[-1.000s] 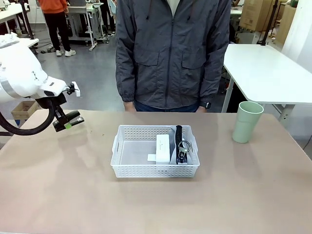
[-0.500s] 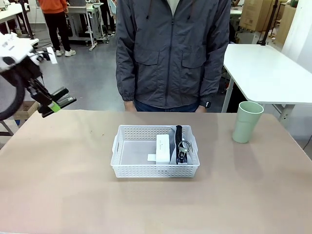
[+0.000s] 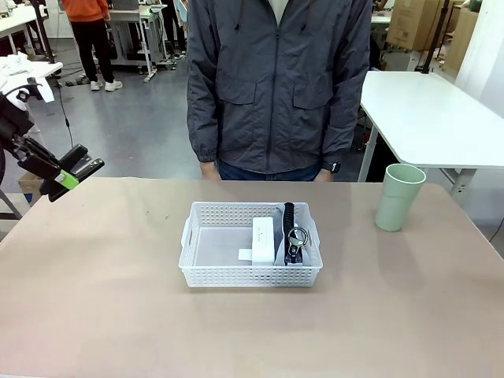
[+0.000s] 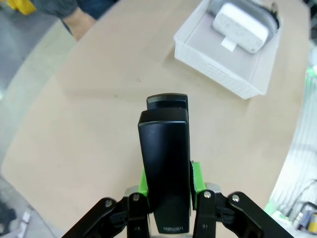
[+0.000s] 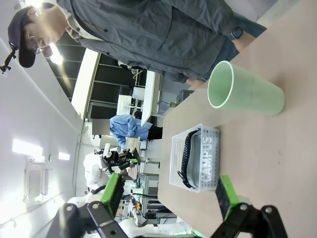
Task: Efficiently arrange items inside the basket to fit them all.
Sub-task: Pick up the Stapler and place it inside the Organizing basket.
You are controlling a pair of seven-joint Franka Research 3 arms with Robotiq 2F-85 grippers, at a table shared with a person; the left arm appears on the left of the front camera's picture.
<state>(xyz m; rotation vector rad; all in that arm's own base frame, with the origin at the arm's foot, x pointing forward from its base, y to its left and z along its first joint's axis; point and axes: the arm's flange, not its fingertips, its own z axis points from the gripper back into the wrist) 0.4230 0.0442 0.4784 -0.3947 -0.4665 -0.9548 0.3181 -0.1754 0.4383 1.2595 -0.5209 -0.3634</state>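
Stapler [image 4: 166,144], black and glossy, sits clamped in the left hand [image 4: 168,179]; right hand [image 5: 169,194] gapes apart.

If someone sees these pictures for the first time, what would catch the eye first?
The left arm holds a black stapler in its jaws, raised at the table's far left corner. In the table's middle stands the white basket, a white box and a grey pouch at its right end. A pale green cup stands alone to the right.
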